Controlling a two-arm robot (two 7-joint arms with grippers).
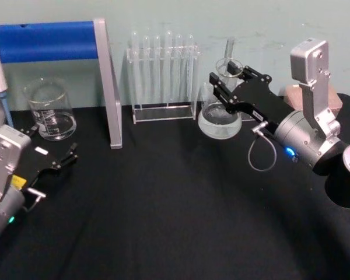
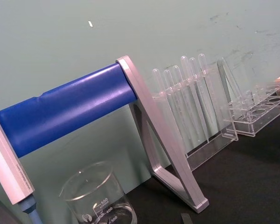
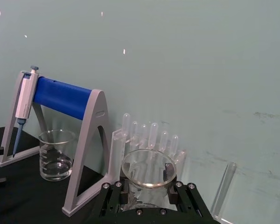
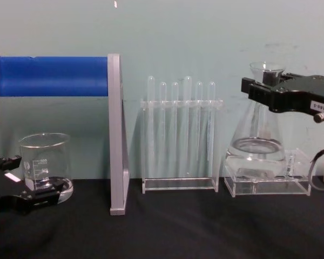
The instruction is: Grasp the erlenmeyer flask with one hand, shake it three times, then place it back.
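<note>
The right gripper [image 1: 228, 79] is clamping its jaws on the neck of the erlenmeyer flask [image 1: 220, 119] near the test tube rack [image 1: 163, 111], so a wide shake is likely risking a glass knock or slopped liquid, while the left gripper [image 1: 49, 146] is sitting open-jawed by the beaker [image 1: 49, 111].

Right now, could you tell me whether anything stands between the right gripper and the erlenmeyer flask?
Nothing visible does: the right gripper holds the erlenmeyer flask with its jaws on either side of the neck, just below the rim.
</note>
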